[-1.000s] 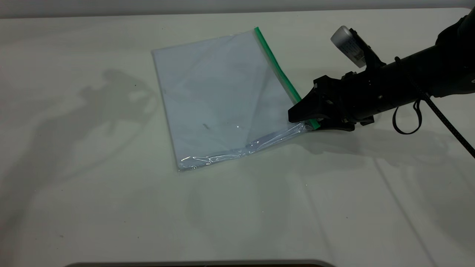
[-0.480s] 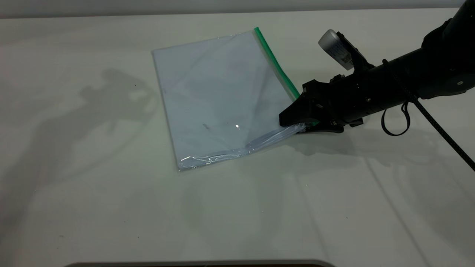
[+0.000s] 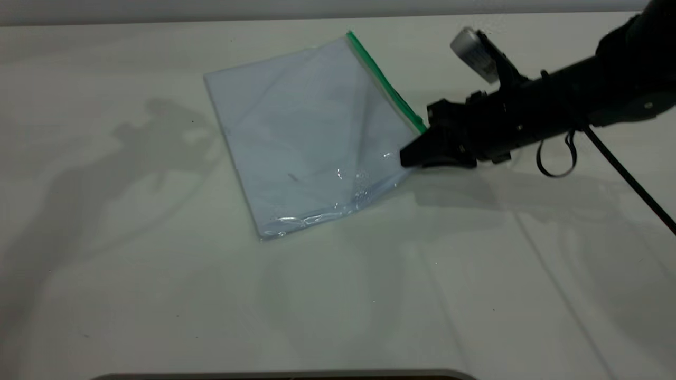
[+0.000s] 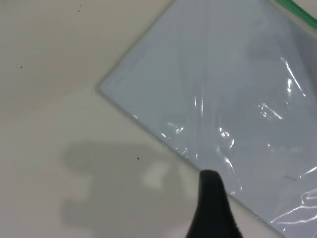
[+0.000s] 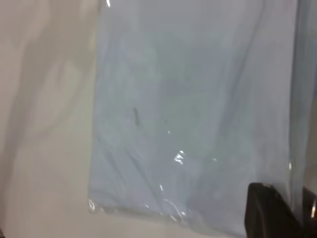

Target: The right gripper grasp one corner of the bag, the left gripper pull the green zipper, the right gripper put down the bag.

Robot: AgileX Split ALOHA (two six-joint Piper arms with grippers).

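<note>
Now the right gripper (image 3: 414, 157) is clamped tight on the near corner of the bag (image 3: 311, 132), right at the end of the green zipper (image 3: 385, 82), and that corner rides up off the white table (image 3: 369, 295) while the far side lies flat. Over the bag's opposite edge hangs the left gripper (image 4: 214, 208); one dark finger shows, its opening impossible to judge.

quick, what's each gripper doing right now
Right gripper: shut on the bag at its corner by the green zipper.
Left gripper: above the bag's edge, holding nothing; open or shut cannot be told.
</note>
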